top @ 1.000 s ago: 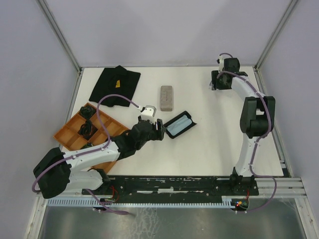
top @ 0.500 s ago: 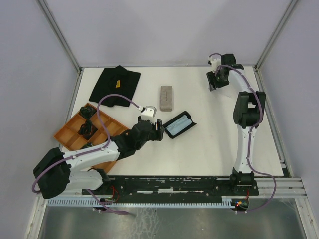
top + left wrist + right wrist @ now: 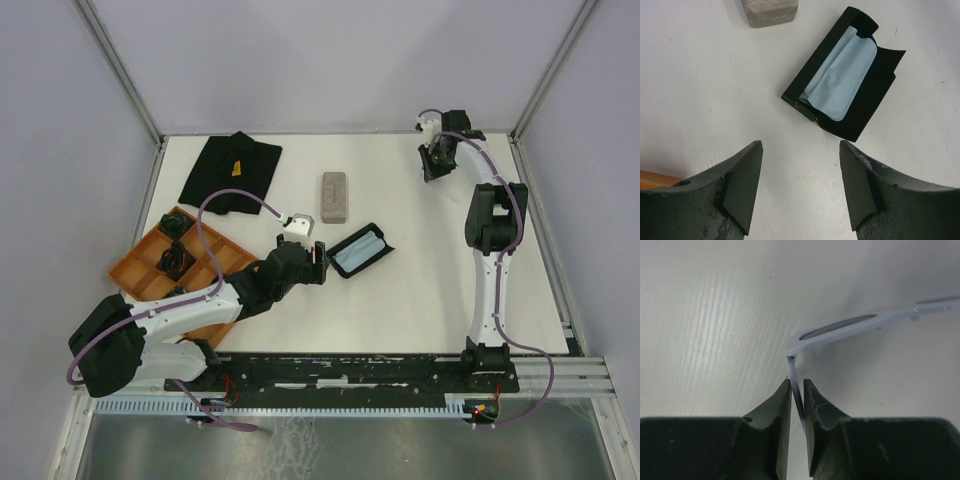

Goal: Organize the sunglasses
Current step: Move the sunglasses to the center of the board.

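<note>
Right gripper [image 3: 797,385] newly tight on temple of pale sunglasses [image 3: 840,327], arm [image 3: 490,215] outstretched far; left gripper [image 3: 800,147] apart.

Take twelve o'clock as the far edge of the table [image 3: 420,300]. Near the middle you have the open case [image 3: 384,241], with the cloth [image 3: 357,254] lying inside it. The closed case [image 3: 335,197] sits apart at eleven o'clock from it. The left gripper [image 3: 800,185] is just beside the open case at eight o'clock. The folded fabric [image 3: 230,172] lies toward ten o'clock, and the divided tray [image 3: 135,268] is at the nine o'clock edge. Out at one o'clock, the sunglasses [image 3: 840,330] lie with one temple arm between the right gripper [image 3: 797,400] fingers.
</note>
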Robot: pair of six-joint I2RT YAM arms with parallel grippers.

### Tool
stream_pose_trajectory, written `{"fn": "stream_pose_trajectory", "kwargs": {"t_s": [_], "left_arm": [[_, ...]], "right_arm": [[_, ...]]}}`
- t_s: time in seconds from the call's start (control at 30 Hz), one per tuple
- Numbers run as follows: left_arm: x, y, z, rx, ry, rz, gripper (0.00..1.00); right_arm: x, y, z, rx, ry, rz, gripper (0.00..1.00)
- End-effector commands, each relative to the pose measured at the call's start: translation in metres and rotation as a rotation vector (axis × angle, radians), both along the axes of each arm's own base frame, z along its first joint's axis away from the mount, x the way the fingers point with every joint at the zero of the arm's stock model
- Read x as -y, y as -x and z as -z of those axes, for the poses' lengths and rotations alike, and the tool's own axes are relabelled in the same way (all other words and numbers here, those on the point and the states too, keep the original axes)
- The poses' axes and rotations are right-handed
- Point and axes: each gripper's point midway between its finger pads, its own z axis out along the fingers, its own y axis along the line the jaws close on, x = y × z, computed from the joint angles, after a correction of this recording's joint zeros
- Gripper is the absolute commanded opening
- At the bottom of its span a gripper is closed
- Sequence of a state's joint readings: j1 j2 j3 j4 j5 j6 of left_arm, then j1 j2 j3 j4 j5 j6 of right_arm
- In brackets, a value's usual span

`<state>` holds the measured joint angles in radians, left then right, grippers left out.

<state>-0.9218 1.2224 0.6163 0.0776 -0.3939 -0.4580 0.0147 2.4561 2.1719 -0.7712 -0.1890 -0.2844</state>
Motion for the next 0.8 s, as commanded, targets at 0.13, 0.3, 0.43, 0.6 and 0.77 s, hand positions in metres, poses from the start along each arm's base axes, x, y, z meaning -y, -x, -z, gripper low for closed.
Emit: {"fn": "stream_pose_trajectory", "kwargs": {"t_s": [0.13, 0.3, 0.43, 0.6, 0.77], "left_arm": [[0.004, -0.011, -0.023, 0.061, 0.006, -0.005, 0.70], [0.005, -0.010, -0.027, 0.065, 0.024, -0.003, 0.70], [0.007, -0.009, -0.032, 0.067, 0.044, 0.005, 0.70], [0.008, -0.005, -0.037, 0.070, 0.075, 0.021, 0.70], [0.007, -0.004, -0.046, 0.086, 0.099, 0.023, 0.70]], "right_arm": [[-0.013, -0.003, -0.044, 0.122, -0.081, 0.104, 0.11], [-0.015, 0.023, -0.053, 0.110, -0.085, 0.293, 0.00], [-0.019, 0.053, -0.068, 0.152, -0.079, 0.476, 0.00], [-0.025, 0.107, -0.070, 0.112, -0.050, 0.698, 0.00], [-0.047, 0.163, -0.054, 0.063, -0.126, 0.826, 0.03]]}}
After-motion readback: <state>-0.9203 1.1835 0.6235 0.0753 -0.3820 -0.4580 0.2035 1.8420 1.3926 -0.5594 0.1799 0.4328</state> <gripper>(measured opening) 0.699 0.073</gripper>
